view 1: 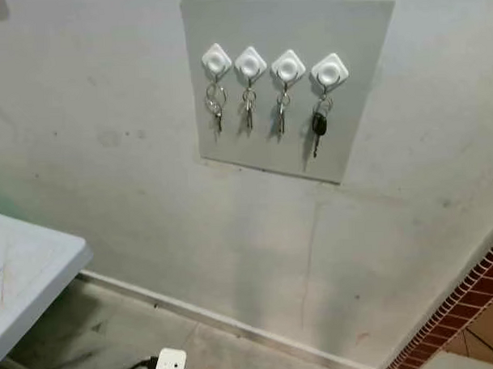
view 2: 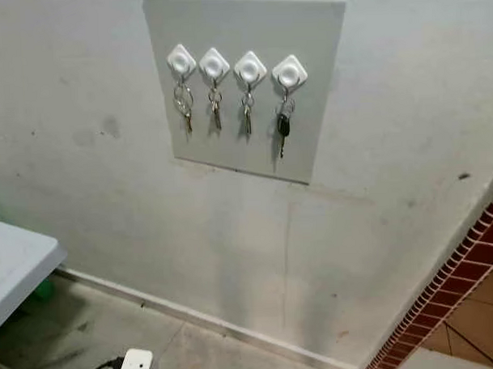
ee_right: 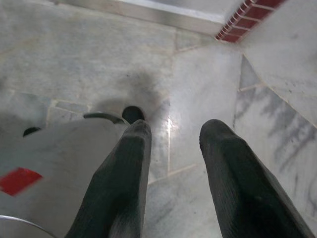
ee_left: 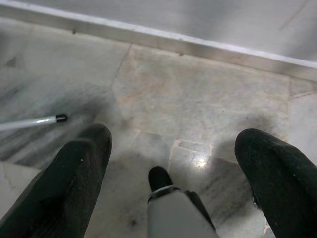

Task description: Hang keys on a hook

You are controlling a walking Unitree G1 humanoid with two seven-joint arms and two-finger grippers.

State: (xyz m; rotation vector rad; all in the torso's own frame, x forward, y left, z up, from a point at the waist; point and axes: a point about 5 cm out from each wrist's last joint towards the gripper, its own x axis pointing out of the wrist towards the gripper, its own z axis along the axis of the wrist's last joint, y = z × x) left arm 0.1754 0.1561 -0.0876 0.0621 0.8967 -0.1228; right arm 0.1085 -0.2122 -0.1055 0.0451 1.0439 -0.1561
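A grey panel (view 1: 364, 83) on the wall carries a row of white diamond-shaped hooks. Silver keys hang from the leftmost hook (view 1: 216, 61), the second hook (view 1: 250, 64) and the third hook (view 1: 288, 67). A black-headed key (view 1: 318, 127) hangs on its ring from the rightmost hook (view 1: 329, 71). My left gripper (ee_left: 173, 163) hangs low over the marble floor, open with nothing between its fingers. My right gripper (ee_right: 171, 148) also hangs over the floor, open and empty.
A white table corner (view 1: 39, 265) juts in at the lower left. A white part of my left arm, with a black cable (view 1: 168, 365), shows above the floor. A red brick edge (view 1: 469, 298) runs at the right. A baseboard (view 1: 219, 319) lines the wall.
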